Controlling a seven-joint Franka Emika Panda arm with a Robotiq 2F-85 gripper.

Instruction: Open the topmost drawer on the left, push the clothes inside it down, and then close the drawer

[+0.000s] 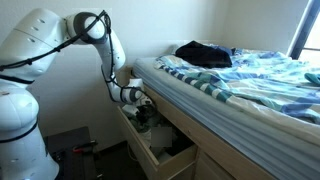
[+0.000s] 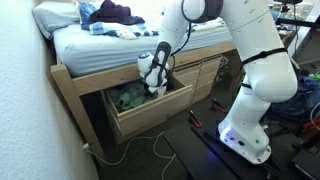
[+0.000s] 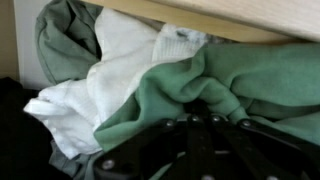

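Observation:
The topmost drawer (image 1: 163, 162) (image 2: 152, 119), pale tan wood, stands pulled out from under the bed in both exterior views. Inside it lie the clothes (image 2: 127, 98) (image 1: 160, 129). In the wrist view the clothes (image 3: 165, 88) are a heap of green and white fabric with a dark piece at the left. My gripper (image 1: 145, 104) (image 2: 155, 88) reaches down into the drawer. It (image 3: 196, 116) is shut, its black fingers together and pressed into the green cloth, holding nothing.
The bed's mattress (image 1: 250, 95) with blue-and-white striped bedding and a large black garment (image 1: 203, 53) overhangs the drawer. More drawers (image 2: 208, 72) sit alongside. A white cable (image 2: 165, 150) lies on the floor by the robot base (image 2: 245, 135).

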